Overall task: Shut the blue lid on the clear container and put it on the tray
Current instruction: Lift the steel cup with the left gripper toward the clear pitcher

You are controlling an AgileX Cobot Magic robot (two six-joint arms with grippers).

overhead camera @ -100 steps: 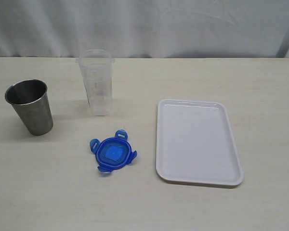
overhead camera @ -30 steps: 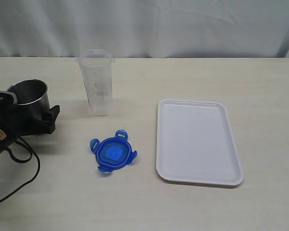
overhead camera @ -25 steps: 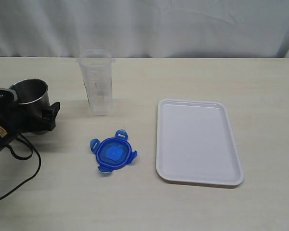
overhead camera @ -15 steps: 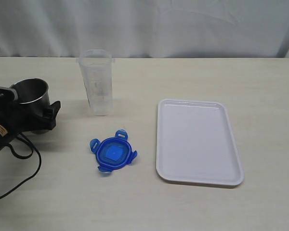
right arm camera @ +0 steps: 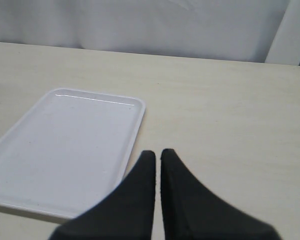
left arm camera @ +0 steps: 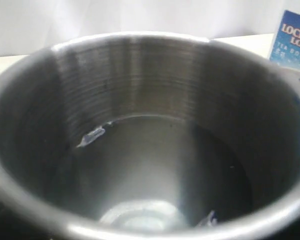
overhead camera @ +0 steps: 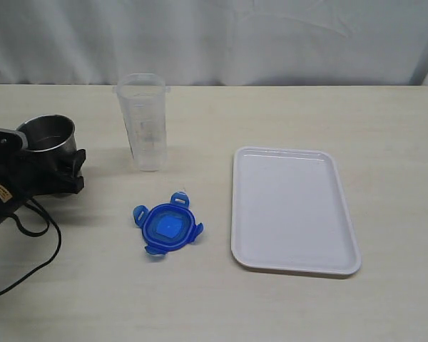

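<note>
The blue lid (overhead camera: pixel 167 228) lies flat on the table with its flaps spread. Behind it the clear container (overhead camera: pixel 144 121) stands upright and uncovered. The white tray (overhead camera: pixel 292 210) lies to the right with nothing on it; the right wrist view also shows the tray (right arm camera: pixel 65 140). My left gripper (overhead camera: pixel 57 162) straddles a grey steel cup (overhead camera: pixel 48 135) at the far left, and the cup's inside (left arm camera: pixel 140 125) fills the left wrist view, hiding the jaws. My right gripper (right arm camera: pixel 157 152) hovers shut and holding nothing beside the tray's edge.
A black cable (overhead camera: pixel 28 256) trails from the left arm over the table's front left. A white curtain (overhead camera: pixel 271 35) hangs behind the table. A blue printed label (left arm camera: pixel 292 42) shows past the cup's rim.
The left arm came in from the left and its fingers went round the steel cup. The cup has shifted slightly to the right. Lid, container and tray have not moved.
</note>
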